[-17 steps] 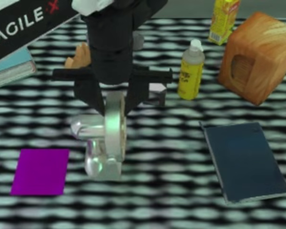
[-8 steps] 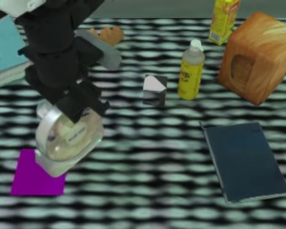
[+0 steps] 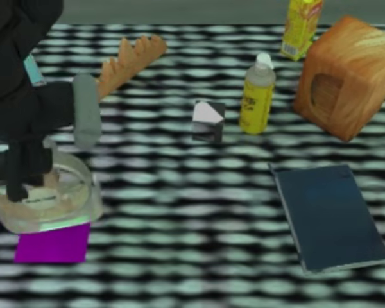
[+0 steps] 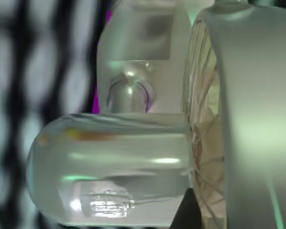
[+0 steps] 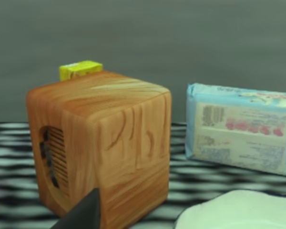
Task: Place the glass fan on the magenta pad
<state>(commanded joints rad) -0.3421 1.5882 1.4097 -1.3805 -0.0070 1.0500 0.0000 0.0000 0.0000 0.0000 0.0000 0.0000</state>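
The glass fan hangs tilted at the table's left, its ring facing up, over the far edge of the magenta pad. My left gripper reaches down from the upper left and is shut on the fan's ring. In the left wrist view the fan's hub and ring fill the picture, a dark fingertip presses on the ring, and slivers of the magenta pad show behind. My right arm is out of the top view; a dark edge of the right gripper shows in its wrist view.
A small grey-and-white cube, a yellow bottle and a wooden box stand mid to right. A dark blue book lies right, a bread stick back left, a yellow carton at the back.
My left gripper has carried the fan from the table's middle to the left, turning its ring face-up, until it hangs over the magenta pad. The grey-and-white cube and bread came into fuller sight.
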